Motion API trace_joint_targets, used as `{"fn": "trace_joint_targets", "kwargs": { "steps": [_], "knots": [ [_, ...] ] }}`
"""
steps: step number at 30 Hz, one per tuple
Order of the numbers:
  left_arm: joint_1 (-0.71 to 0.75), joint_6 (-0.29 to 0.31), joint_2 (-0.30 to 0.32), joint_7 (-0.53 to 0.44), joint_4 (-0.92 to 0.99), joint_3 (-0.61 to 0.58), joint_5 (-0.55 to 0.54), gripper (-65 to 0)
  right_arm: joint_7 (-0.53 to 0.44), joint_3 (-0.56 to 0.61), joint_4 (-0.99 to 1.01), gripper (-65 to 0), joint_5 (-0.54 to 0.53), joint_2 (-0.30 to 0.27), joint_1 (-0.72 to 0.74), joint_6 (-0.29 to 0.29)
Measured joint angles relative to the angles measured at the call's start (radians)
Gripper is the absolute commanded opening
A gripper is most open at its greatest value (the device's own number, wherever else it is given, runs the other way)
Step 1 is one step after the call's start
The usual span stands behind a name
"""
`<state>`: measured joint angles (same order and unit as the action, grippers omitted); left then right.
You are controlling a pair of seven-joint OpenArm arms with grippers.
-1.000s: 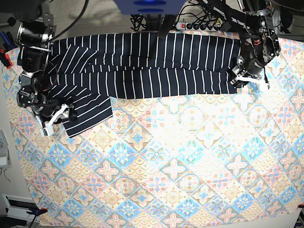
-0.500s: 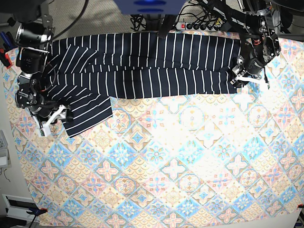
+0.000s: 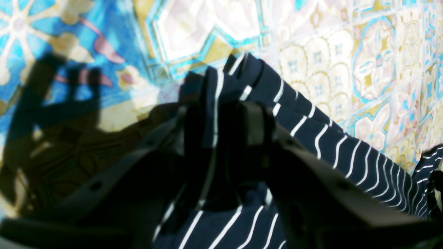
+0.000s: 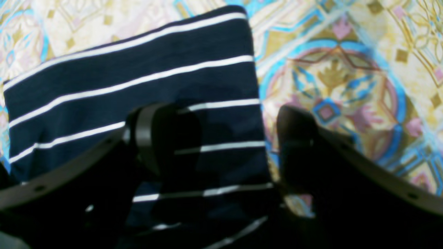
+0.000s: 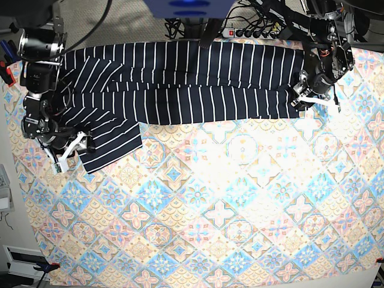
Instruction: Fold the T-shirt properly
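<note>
Currently, at the left of the base view, the right gripper is standing with its jaws spread wide, straddling the side edge of the shirt's sleeve flap without pinching it; one finger is sitting over the cloth, the other over the tablecloth. Across the far edge of the table, the shirt is lying folded into a long band. At the right end, the left gripper is pinching a bunched corner of it between partly closed jaws.
</note>
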<state>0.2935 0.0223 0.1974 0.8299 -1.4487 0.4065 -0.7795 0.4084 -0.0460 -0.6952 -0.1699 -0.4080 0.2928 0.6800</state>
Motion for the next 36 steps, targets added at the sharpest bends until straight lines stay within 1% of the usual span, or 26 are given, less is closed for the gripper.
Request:
{"fn": "trace_joint_targets", "kwargs": {
  "steps": [1,3,7,9,11,12,17,20,23,27,30,31,33,36],
  "knots": [
    [0.0,0.0,0.0,0.0,0.0,0.0,0.0,-44.2,-0.011,0.007,0.0,-24.7,-0.007,0.0,-0.005,0.0],
    [0.0,0.0,0.0,0.0,0.0,0.0,0.0,-44.2,-0.013,0.017,0.0,-31.3,-0.006,-0.003,-0.005,-0.001],
    [0.0,0.0,0.0,0.0,0.0,0.0,0.0,-44.2,-0.013,0.061,0.0,-47.1,-0.011,-0.005,-0.002,-0.003],
    [0.0,0.0,0.0,0.0,0.0,0.0,0.0,-44.2,-0.013,0.065,0.0,-54.7,-0.014,-0.005,-0.002,-0.003],
    [0.0,0.0,0.0,0.0,0.0,0.0,0.0,-44.2,0.021,0.056,0.0,-62.2,-0.018,-0.003,0.0,0.0],
    [0.0,0.0,0.0,0.0,0.0,0.0,0.0,-44.2,0.034,0.042,-0.002,-64.4,-0.018,0.0,0.001,0.001],
    [-0.003,0.0,0.0,0.0,0.0,0.0,0.0,-44.2,0.081,-0.036,-0.01,-64.8,-0.021,0.01,-0.003,0.019],
    [-0.003,0.0,0.0,0.0,0.0,0.0,0.0,-44.2,0.175,-0.097,-0.08,-64.8,-0.008,0.014,-0.025,0.019],
    [-0.003,0.0,-0.001,0.0,0.0,0.001,0.002,-44.2,0.263,-0.166,-0.218,-64.8,0.018,0.018,-0.099,0.015],
    [-0.003,0.0,-0.001,0.0,0.001,0.002,0.001,-44.2,0.351,-0.19,-0.412,-64.8,0.016,0.015,-0.177,0.014],
    [-0.003,0.0,0.0,0.0,0.001,0.002,0.0,-44.2,0.37,-0.191,-0.536,-64.8,0.003,0.019,-0.227,0.016],
    [-0.005,0.0,0.0,0.0,0.001,0.002,0.001,-44.2,0.389,-0.191,-0.578,-64.8,0.001,0.02,-0.251,0.016],
    [-0.005,0.0,0.001,0.0,0.001,0.002,0.001,-44.2,0.419,-0.191,-0.65,-64.8,-0.03,0.02,-0.302,0.016],
    [-0.005,0.0,0.0,0.0,0.001,0.002,0.001,-44.2,0.472,-0.204,-0.741,-64.8,-0.111,0.014,-0.375,0.019]
  ]
}}
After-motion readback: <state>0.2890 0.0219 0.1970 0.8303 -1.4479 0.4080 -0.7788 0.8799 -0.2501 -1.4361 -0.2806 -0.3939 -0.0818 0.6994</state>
